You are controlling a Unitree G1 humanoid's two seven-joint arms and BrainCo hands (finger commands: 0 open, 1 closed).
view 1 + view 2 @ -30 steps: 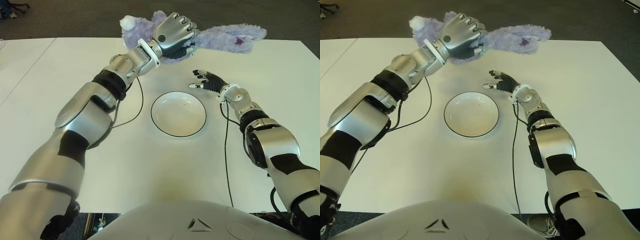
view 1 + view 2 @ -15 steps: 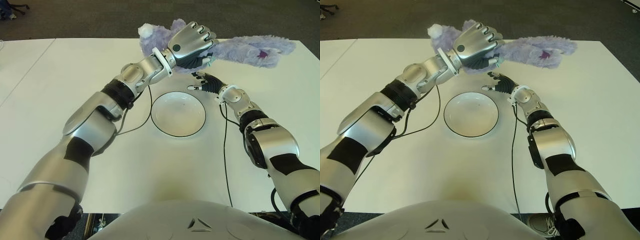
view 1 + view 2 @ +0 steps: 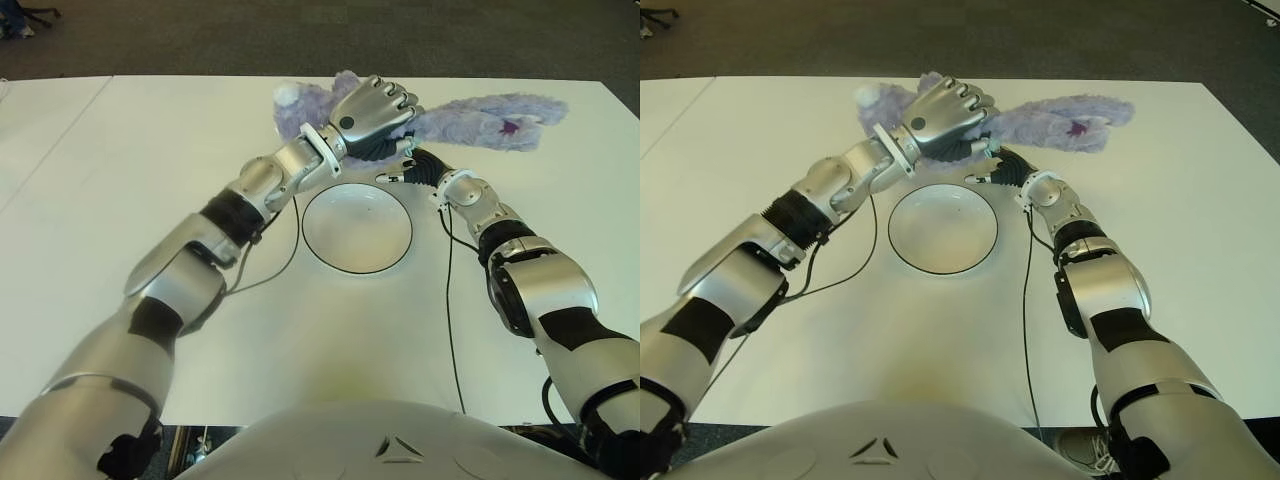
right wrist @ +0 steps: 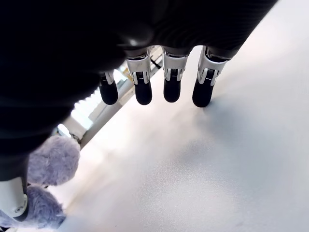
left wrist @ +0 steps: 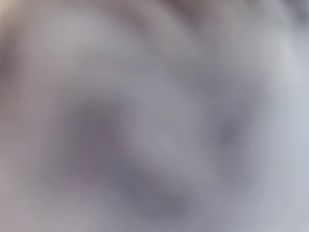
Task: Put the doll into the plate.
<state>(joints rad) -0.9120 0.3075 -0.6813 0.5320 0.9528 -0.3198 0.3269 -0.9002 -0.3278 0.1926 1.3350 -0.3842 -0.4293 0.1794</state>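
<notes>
A fluffy lavender doll [image 3: 480, 118] with a white tail hangs in my left hand [image 3: 372, 118], which is shut on its middle just beyond the far rim of the plate. Its long body stretches out to the right above the table. Purple fur [image 5: 154, 116] fills the whole left wrist view. The white plate [image 3: 357, 228] with a dark rim sits empty at the table's centre. My right hand [image 3: 412, 167] shows open beside the plate's far right edge, right under the doll, its fingers [image 4: 169, 84] spread over the tabletop and holding nothing.
The white table [image 3: 120, 180] stretches wide on both sides. Thin black cables [image 3: 275, 250] trail from each wrist across it beside the plate. Dark carpet [image 3: 200, 35] lies past the far edge.
My left hand carried the doll to the right and then down and back a little, so it now hangs low at the plate's far rim over my right hand. The right hand barely moved.
</notes>
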